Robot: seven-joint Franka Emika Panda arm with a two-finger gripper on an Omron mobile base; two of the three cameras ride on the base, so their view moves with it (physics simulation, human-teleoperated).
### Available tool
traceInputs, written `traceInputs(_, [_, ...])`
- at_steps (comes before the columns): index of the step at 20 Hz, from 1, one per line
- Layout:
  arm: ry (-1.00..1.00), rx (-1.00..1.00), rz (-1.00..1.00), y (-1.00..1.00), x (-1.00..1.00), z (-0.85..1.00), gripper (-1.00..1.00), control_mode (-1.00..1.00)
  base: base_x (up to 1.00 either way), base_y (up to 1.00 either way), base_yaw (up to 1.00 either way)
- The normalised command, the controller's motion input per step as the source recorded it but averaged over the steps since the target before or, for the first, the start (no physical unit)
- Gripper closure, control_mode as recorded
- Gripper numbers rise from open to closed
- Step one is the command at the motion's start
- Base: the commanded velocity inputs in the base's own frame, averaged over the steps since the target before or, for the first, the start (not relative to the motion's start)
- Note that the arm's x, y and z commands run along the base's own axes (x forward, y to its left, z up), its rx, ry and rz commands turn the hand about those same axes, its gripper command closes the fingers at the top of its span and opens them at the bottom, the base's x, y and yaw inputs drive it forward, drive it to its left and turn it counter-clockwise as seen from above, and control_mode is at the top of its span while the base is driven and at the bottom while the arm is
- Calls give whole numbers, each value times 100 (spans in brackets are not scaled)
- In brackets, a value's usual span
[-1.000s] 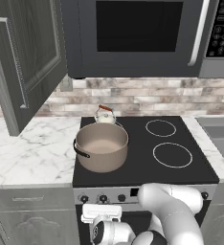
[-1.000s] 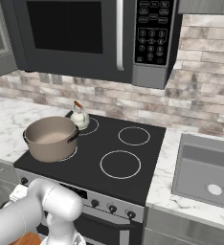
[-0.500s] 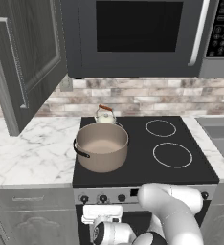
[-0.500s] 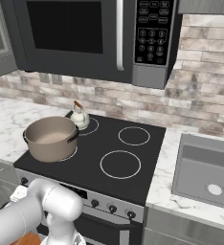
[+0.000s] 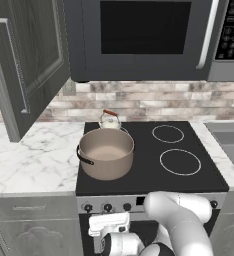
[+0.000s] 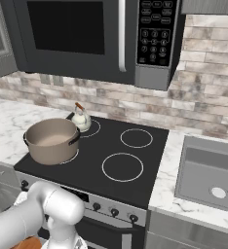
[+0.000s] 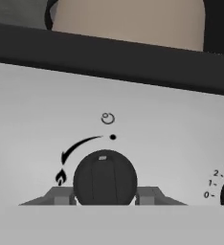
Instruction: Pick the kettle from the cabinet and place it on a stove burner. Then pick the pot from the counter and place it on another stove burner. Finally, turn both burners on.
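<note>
The taupe pot [image 5: 106,152] [image 6: 52,141] stands on the front left stove burner. Behind it, on the back left burner, is the small cream kettle [image 5: 109,121] [image 6: 81,120]. My gripper [image 5: 108,216] is low against the stove's front panel, under the pot. In the hand view my gripper [image 7: 105,198] holds a black round knob [image 7: 105,178], with one grey fingertip [image 7: 61,196] against each side of it. A curved arrow and a flame mark sit left of the knob. The pot's wall [image 7: 128,19] shows above the panel's edge.
The two right burners [image 5: 168,133] [image 5: 180,161] are bare. More knobs [image 6: 114,212] line the front panel. The cabinet door [image 5: 24,60] hangs open over the marble counter [image 5: 34,155] at left. A black microwave [image 5: 144,35] hangs above the stove, and a sink [image 6: 213,170] lies to the right.
</note>
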Motion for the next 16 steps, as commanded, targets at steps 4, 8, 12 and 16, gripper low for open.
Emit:
traceInputs(4, [0,-28,-1,0,-12,9,100,-100,0,0,0])
traceInputs(8, [0,-27,-2,0,-14,6,100,-100,0,0,0])
traceInputs(12, [0,-26,-2,0,-15,2,100,-100,0,0,0])
traceInputs(16, [0,-25,-2,0,-12,0,100,-100,0,0,0])
